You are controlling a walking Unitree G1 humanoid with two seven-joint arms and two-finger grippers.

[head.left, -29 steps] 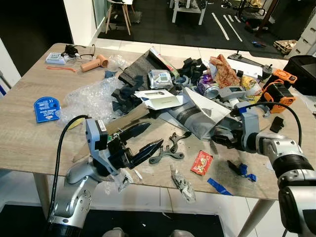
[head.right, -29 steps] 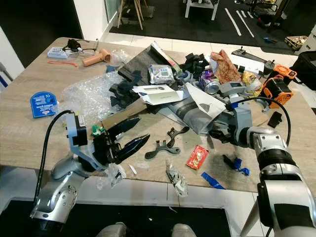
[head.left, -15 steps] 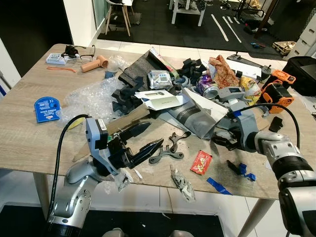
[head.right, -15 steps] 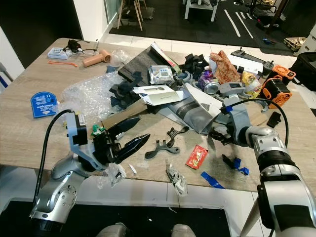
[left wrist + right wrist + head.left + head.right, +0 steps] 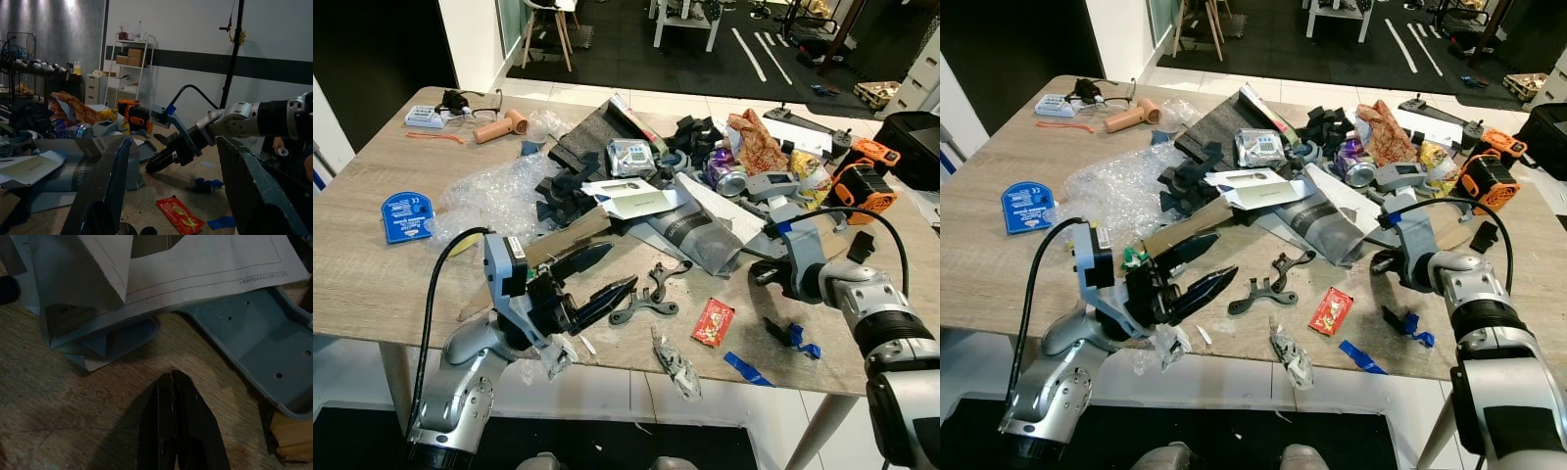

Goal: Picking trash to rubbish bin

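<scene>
Trash is spread over a wooden table (image 5: 372,264). A red wrapper (image 5: 713,321) lies near the front edge, with a clear crumpled wrapper (image 5: 675,364) and a blue tape scrap (image 5: 747,369) close by. A folded grey paper bag (image 5: 700,230) lies in the middle. My right gripper (image 5: 759,277) rests low over the table just right of that bag, shut and holding nothing; the right wrist view has its pressed-together fingertips (image 5: 171,382) over bare wood beside the paper (image 5: 146,284). My left gripper (image 5: 622,264) hovers at the front left, open and empty, pointing toward a black bracket (image 5: 646,299).
Bubble wrap (image 5: 494,191), black foam pieces (image 5: 563,186), a crushed can (image 5: 732,181), a snack bag (image 5: 759,142) and orange tools (image 5: 867,186) crowd the back and right. A blue disc (image 5: 406,215) lies at left. Chairs stand beyond the table.
My right gripper has drawn back a little to the right, away from the grey bag's edge. The left arm has not moved.
</scene>
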